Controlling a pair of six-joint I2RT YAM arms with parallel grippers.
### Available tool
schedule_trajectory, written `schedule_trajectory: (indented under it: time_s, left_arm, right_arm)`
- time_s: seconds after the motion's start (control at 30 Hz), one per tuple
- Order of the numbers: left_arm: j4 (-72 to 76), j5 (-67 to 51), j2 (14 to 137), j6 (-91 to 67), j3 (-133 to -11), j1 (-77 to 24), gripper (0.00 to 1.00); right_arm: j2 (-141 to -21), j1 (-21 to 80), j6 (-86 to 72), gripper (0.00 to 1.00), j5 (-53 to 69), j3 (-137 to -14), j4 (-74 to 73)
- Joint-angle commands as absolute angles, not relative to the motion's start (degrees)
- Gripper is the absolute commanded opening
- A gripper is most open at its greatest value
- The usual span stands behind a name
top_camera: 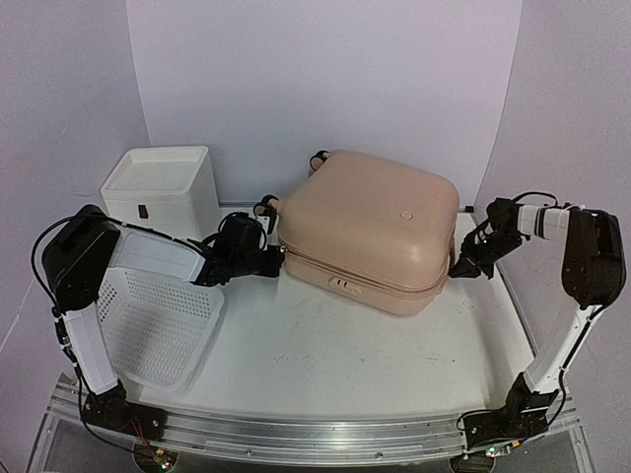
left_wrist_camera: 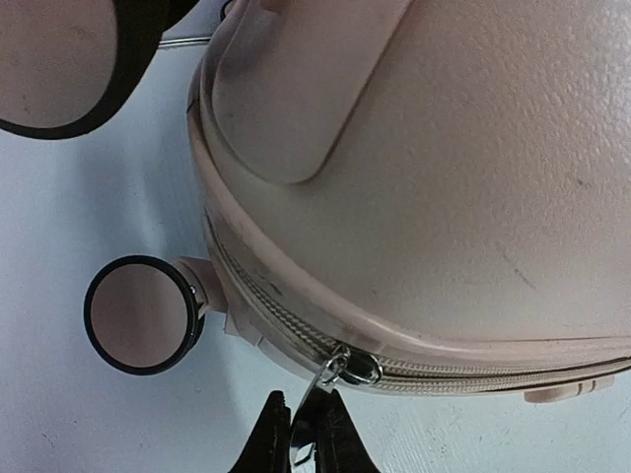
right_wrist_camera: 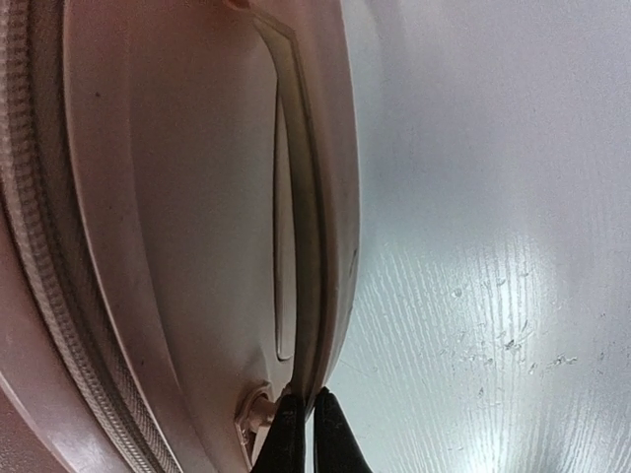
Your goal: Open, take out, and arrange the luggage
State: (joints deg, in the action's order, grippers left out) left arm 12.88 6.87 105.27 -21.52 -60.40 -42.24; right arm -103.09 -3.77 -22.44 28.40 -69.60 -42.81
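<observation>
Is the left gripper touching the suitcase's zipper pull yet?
Touching. The left wrist view shows the left gripper shut on the metal zipper pull, its tab pinched between the jaws.

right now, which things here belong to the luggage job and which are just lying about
Part of the job:
luggage, lid closed
zipper pull, pinched in the left gripper
right gripper, shut at the luggage's right side

Just lying about:
white drawer unit, back left
white mesh basket, front left
</observation>
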Motion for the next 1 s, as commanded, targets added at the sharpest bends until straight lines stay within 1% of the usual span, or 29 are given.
schedule_trajectory:
  time_s: [0.0, 0.2, 0.23, 0.3, 0.43, 0.6, 0.7, 0.8, 0.83, 0.87, 0.93, 0.97]
  left_arm:
    - [11.88, 2.02, 101.90, -17.83, -63.50, -40.39, 0.00]
    - [10.88, -1.50, 100.96, -17.91, -63.30, -47.38, 0.00]
    - [10.71, -1.19, 100.76, -17.70, -63.21, -49.19, 0.00]
    - [10.25, -0.60, 100.35, -17.99, -63.11, -52.04, 0.00]
    - [10.04, -0.65, 99.19, -20.28, -62.27, -55.27, 0.00]
    - [9.64, -0.92, 97.87, -21.11, -61.40, -57.29, 0.00]
    - [8.86, -0.63, 96.92, -20.61, -61.03, -57.48, 0.00]
    - [8.51, -0.56, 96.33, -19.88, -60.57, -57.41, 0.01]
    - [8.40, -0.58, 96.11, -19.87, -60.37, -57.24, 0.04]
    - [8.29, -1.38, 95.82, -19.72, -60.14, -56.55, 0.12]
    - [8.01, -6.28, 94.55, -19.81, -59.43, -54.22, 0.35]
    - [8.00, -8.31, 93.58, -19.75, -58.93, -52.95, 0.44]
  right_arm:
    - [-105.22, -8.39, -17.90, 0.00, 6.54, -69.68, -49.17]
    - [-100.80, -8.44, -16.18, 0.00, 5.31, -71.32, -52.70]
    - [-99.81, -8.44, -16.06, 0.02, 5.13, -71.71, -53.84]
    - [-97.31, -8.42, -15.72, 0.13, 5.14, -72.29, -55.91]
    - [-89.48, -8.44, -14.63, 0.31, 7.32, -72.91, -58.65]
    - [-81.66, -7.39, -13.22, 0.48, 15.97, -74.79, -61.07]
    - [-77.83, -3.30, -10.40, 0.58, 21.46, -75.93, -61.13]
    - [-76.05, 4.71, -8.14, 0.66, 25.10, -78.42, -60.22]
    - [-75.62, 6.35, -8.16, 0.67, 26.37, -78.93, -59.13]
    - [-75.39, 7.91, -8.42, 0.68, 26.97, -79.45, -58.16]
    - [-75.36, 10.46, -8.25, 0.70, 28.79, -80.62, -56.74]
    - [-75.64, 11.91, -8.12, 0.71, 28.98, -81.38, -56.54]
